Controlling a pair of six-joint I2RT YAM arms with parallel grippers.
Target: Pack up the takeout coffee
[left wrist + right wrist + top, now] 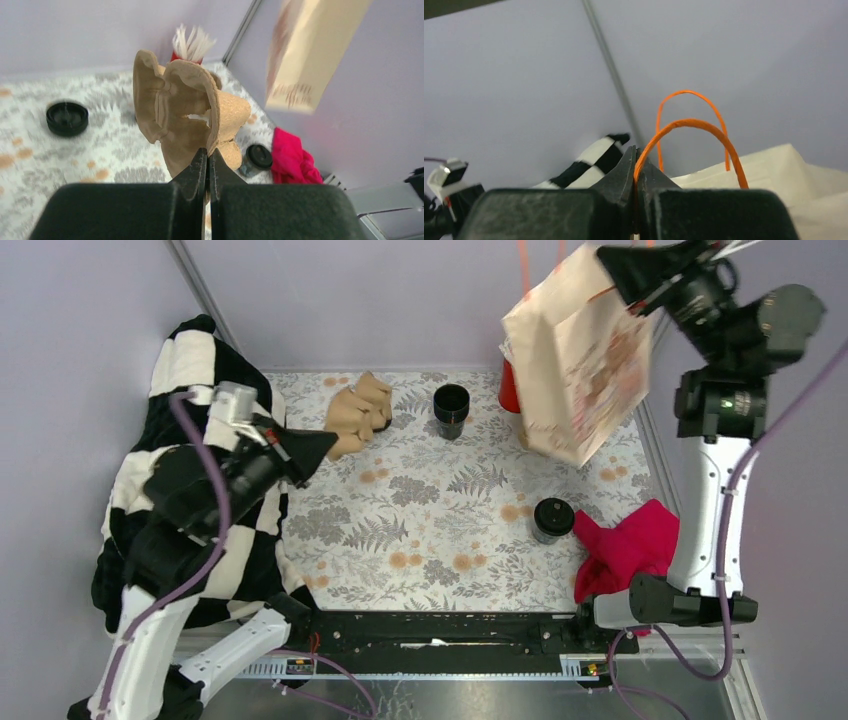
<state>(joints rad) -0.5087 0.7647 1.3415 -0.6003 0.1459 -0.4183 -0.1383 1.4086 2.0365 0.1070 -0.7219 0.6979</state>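
A small black coffee cup with a round black lid [552,519] stands on the floral mat at the front right, next to a red cloth; it also shows in the left wrist view [257,157]. A second black cup [451,408] stands at the back middle and shows in the left wrist view [67,118]. My left gripper [325,445] [208,152] is shut on the edge of the brown pulp cup carrier [355,412] [185,110], holding it up. My right gripper [605,258] [636,150] is shut on an orange handle [684,122] of the paper bag [575,370] [774,170], which hangs above the mat.
A red cup of white sticks [187,47] stands at the back, mostly hidden behind the bag in the top view [508,390]. A red cloth [625,545] lies at the front right. A black-and-white checkered cloth [200,370] drapes the left side. Grey walls enclose the mat [430,540].
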